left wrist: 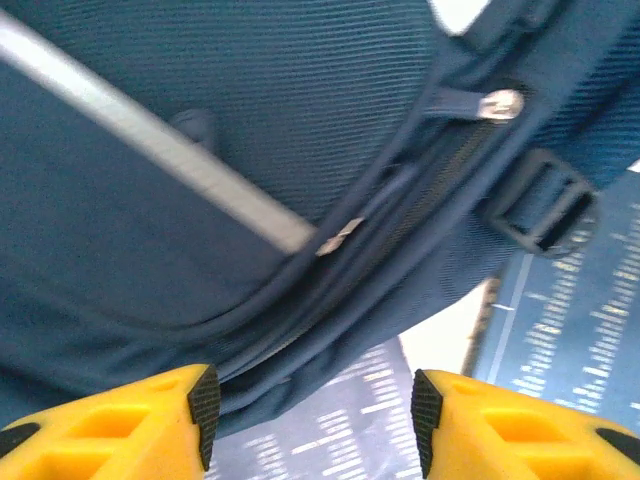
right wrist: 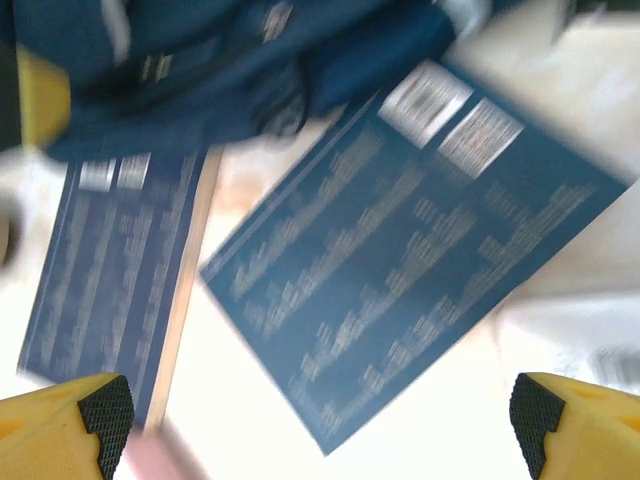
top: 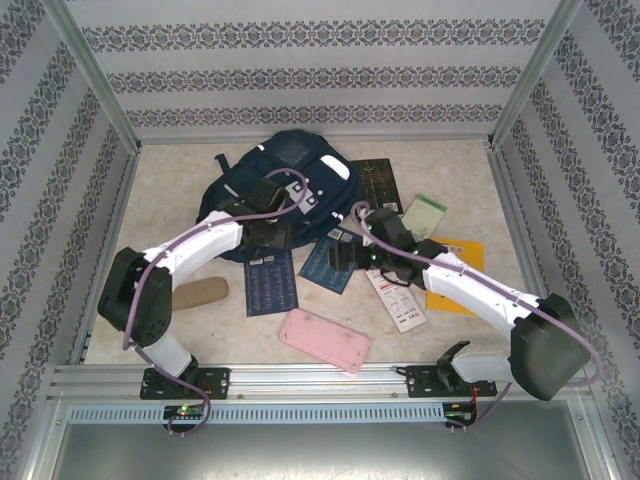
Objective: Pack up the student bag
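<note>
Pincers first: the left pincer [left wrist: 315, 405] is seen partly spread, its yellow fingers [left wrist: 130, 425] parted and nothing gripped between the black pads. The student bag [left wrist: 200, 100] is found right in front of it, with the lower hem just past the tips and very close to the left pad; whether it's actually touched can't be told. A grey reflective stripe [left wrist: 150, 140] is seen ahead and left of the tips. A zipper pull [left wrist: 500, 103] and a black buckle [left wrist: 545, 212] are seen ahead and to the right. Under the tips a dark blue sheet [left wrist: 340, 420] is laid flat on the table [top: 180, 180].

The right pincer [right wrist: 320, 410] is held wide open with nothing in it. A second blue sheet [right wrist: 420, 250] is spread below and ahead of it, tilted and a bit blurred, and the bag's edge is seen ahead-left.

From above, the bag is found just beyond both pincers. A pink pencil case [top: 324, 340] is laid behind them, toward the arm bases, well apart from the bag.
</note>
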`<state>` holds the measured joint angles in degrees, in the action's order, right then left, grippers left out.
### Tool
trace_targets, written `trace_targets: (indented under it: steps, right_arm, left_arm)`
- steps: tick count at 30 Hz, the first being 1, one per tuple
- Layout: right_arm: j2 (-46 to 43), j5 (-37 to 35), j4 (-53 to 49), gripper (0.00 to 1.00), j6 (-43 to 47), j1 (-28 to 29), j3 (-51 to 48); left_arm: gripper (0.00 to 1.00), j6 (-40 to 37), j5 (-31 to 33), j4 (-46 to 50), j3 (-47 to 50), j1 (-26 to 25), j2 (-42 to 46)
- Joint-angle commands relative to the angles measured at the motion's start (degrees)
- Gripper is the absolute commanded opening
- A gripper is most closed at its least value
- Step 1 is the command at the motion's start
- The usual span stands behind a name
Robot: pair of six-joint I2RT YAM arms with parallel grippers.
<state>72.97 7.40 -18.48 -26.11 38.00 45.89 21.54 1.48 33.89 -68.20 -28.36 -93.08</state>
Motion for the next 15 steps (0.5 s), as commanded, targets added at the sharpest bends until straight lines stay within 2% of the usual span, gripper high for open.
trace_targets:
  steps: [1, 5, 7, 10, 15]
  right_arm:
    - [-2.88, -1.23, -7.1, 0.98, 2.36, 6.75, -3.31]
    - [-1.54, -2.62, -7.86, 0.98, 0.9, 15.67, -5.72]
    - [0.15, -2.68, -8.17, 0.98, 0.37, 18.11, -5.98]
    - [3.49, -3.81, -7.88, 0.98, 0.25, 20.21, -6.43]
    - [10.79, -8.94, -9.55, 0.98, 1.08, 20.36, -3.57]
  left_arm:
    - [0.56, 3.34, 2.6, -2.59, 1.6, 1.01, 4.03]
    - [0.57, 5.31, 3.38, -2.46, 4.08, 3.66, 7.3]
    - [0.57, 6.08, 2.16, -2.86, 5.14, 5.62, 8.88]
    - [0.57, 6.23, 1.38, -2.37, 5.55, 7.25, 10.33]
    - [0.58, 6.76, 1.47, -1.84, 6.24, 7.71, 11.73]
